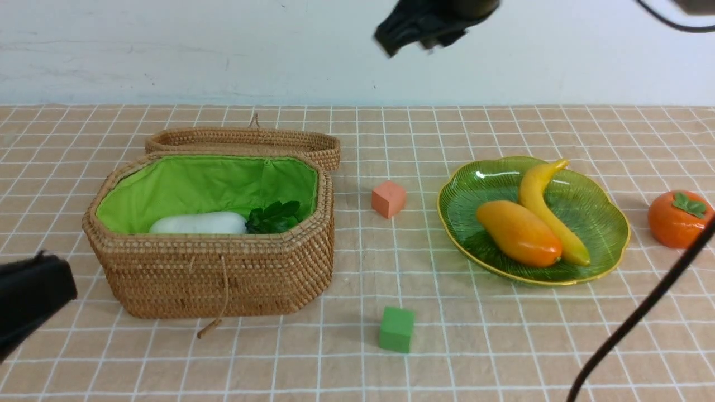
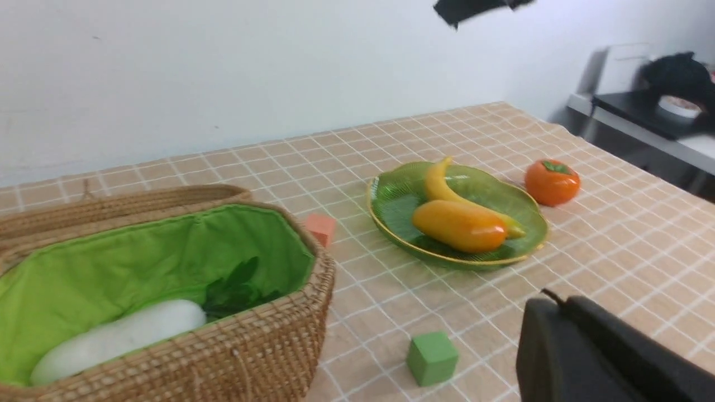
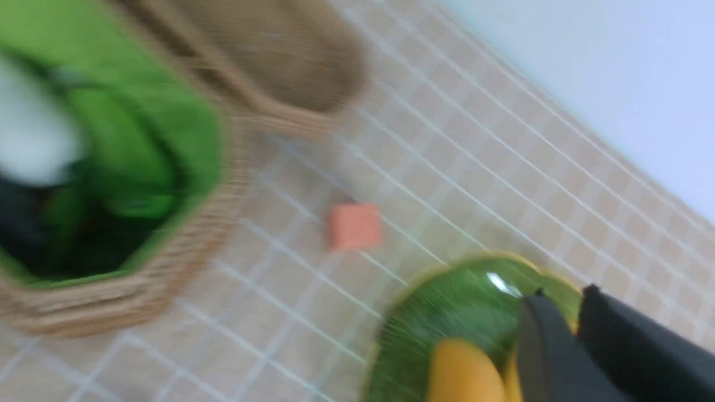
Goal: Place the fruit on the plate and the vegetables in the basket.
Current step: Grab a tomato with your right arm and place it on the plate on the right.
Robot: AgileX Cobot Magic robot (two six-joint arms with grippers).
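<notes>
My left jaws are clenched on nothing, high up near the basket [image 1: 223, 273], which holds the white radish [image 1: 198, 223]. My right jaws, high above the worktop [image 1: 357, 368], are slightly open and empty. The mango [image 1: 519, 233] and banana [image 1: 544, 209] lie on the plate [image 1: 609, 223], the persimmon [image 1: 678, 219] just beside it.

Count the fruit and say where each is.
3. The mango and banana lie on the green plate; the persimmon sits on the table right of it. The basket could hide more.
</notes>
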